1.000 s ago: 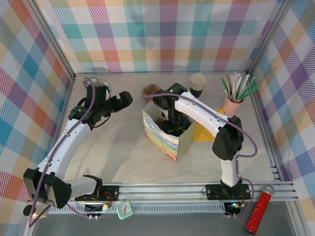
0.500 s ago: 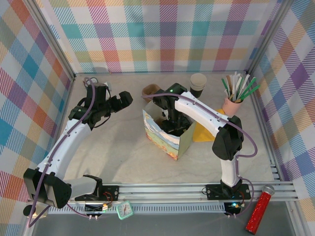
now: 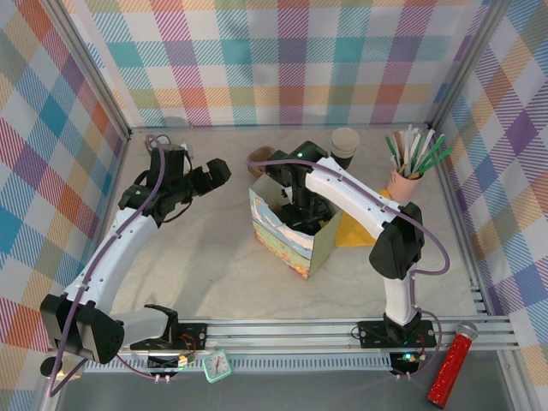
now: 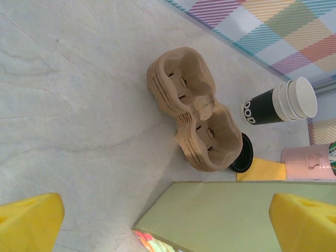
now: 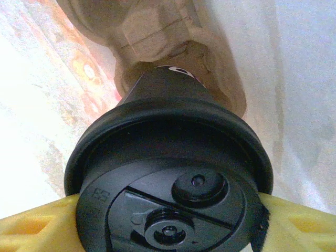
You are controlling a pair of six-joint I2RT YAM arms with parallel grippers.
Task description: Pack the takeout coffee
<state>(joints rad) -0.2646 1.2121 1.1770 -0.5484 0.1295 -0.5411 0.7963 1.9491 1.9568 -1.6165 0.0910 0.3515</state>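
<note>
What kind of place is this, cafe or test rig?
Probably a lab test cell: plaid walls, a left arm and right arm bolted to a rail, staged props like the cup carrier.

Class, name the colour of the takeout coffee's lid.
Glossy black. The lid of the takeout coffee shows best in the right wrist view.

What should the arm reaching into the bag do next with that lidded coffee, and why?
Probably open the right fingers and let go. They pinch the coffee cup at its lid from both sides, and its base seems to sit in a pocket of the brown carrier inside the bag. Whether it is fully seated I cannot tell, so release gently.
</note>
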